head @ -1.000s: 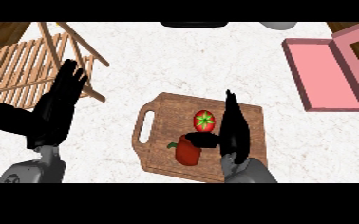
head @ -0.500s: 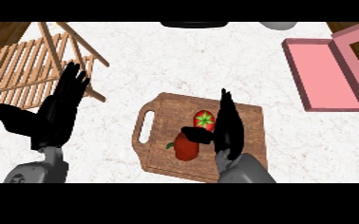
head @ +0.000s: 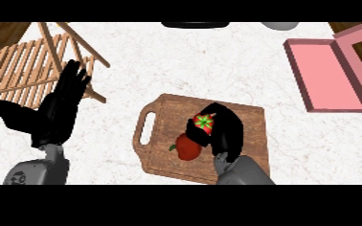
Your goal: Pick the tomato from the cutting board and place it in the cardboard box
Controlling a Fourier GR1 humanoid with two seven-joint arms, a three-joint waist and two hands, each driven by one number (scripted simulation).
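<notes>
My right robot hand (head: pixel 225 133) sits over the middle of the cutting board (head: pixel 244 117), its black fingers curled round the tomato (head: pixel 203 122), which shows between them as a red patch with a green star-shaped stalk facing up. The tomato is therefore in my grasp, above the board's centre, and I cannot tell whether it touches the wood or is lifted clear of it. Just below and to the left of it, partly under my fingers, lies a second red fruit or vegetable (head: pixel 186 146) with a small green stem, resting on the board. My grey right forearm (head: pixel 244 171) comes up from the lower edge of the view, across the near edge of the board. The board is brown wood with rounded corners and a slot handle on its left end, and it lies slightly turned on the white speckled tabletop (head: pixel 184 62). Well apart to the upper right is the cardboard box (head: pixel 320 74), pink and open, its flap lifted at the far right edge. My left robot hand (head: pixel 62 106) rests at the left of the view, fingers straight and pointing away from me, holding nothing, in front of a wooden slatted rack (head: pixel 34 65) standing in the upper left corner. Two dark and pale round objects are cut off at the top edge.
</notes>
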